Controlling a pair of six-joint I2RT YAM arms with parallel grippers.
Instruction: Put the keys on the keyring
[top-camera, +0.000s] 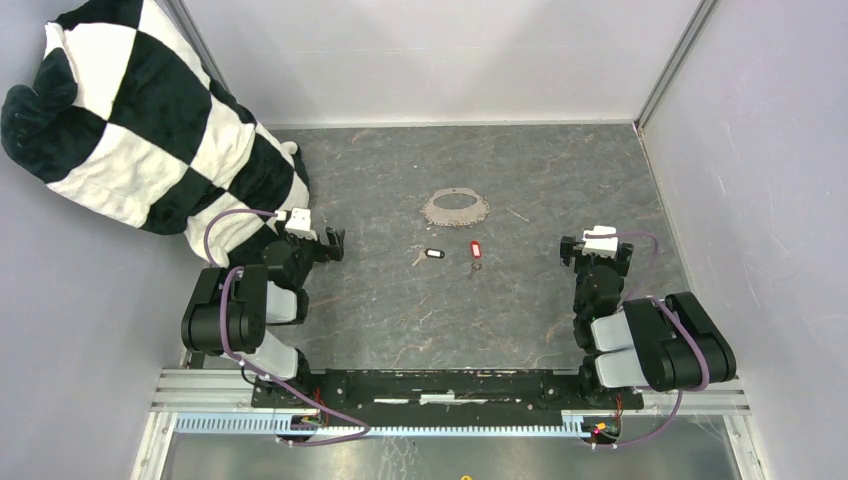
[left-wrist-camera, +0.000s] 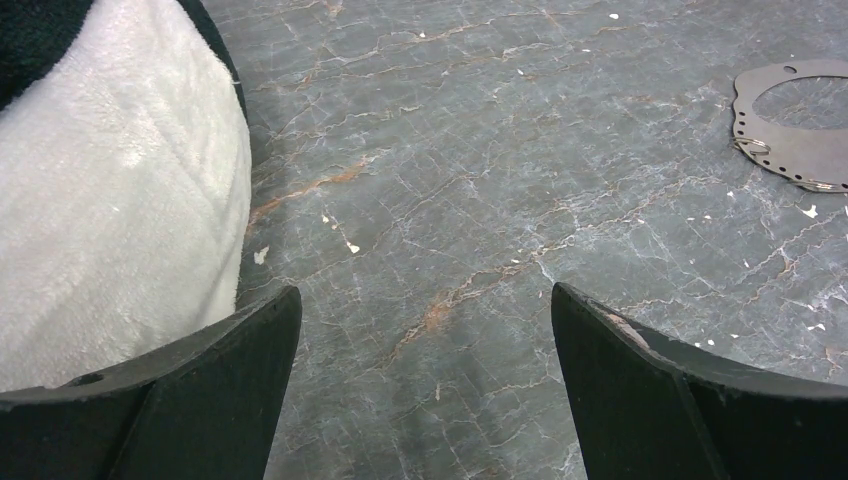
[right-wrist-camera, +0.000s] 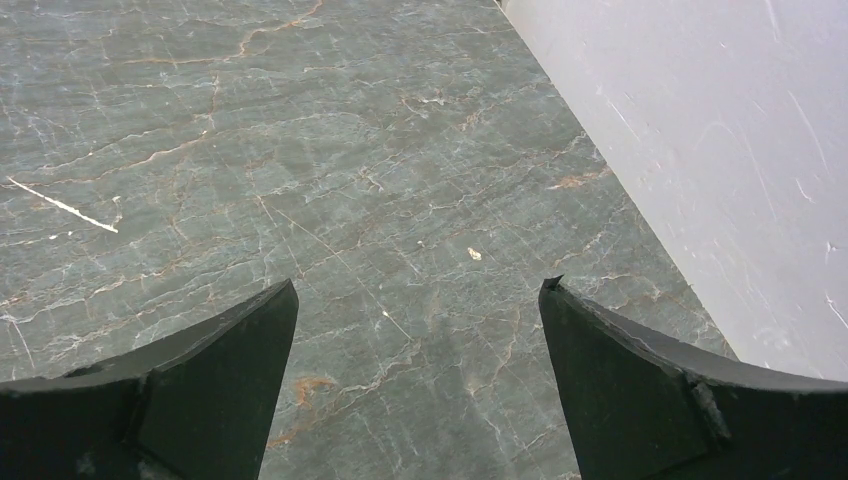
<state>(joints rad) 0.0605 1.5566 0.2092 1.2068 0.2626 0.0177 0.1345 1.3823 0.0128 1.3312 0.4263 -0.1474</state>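
The keyring (top-camera: 452, 221), a flat silvery loop with a jagged outline, lies on the grey marbled table (top-camera: 400, 310) at centre back. Its edge shows at the top right of the left wrist view, keyring (left-wrist-camera: 785, 150). Just in front of it lie the two keys, one with a black tag (top-camera: 433, 254) and one with a red tag (top-camera: 475, 248). My left gripper (top-camera: 335, 243) (left-wrist-camera: 425, 300) hovers open to the left of the keys, nothing between its fingers. To their right my right gripper (top-camera: 568, 248) (right-wrist-camera: 420, 290) is open and empty over bare table.
A black-and-white checkered plush cushion (top-camera: 150, 120) (left-wrist-camera: 110, 200) fills the back left corner, touching the left arm's side. Pale walls enclose the table; the right wall (right-wrist-camera: 720, 150) runs close to my right gripper. A thin white sliver (top-camera: 517, 214) (right-wrist-camera: 60, 205) lies right of the keyring.
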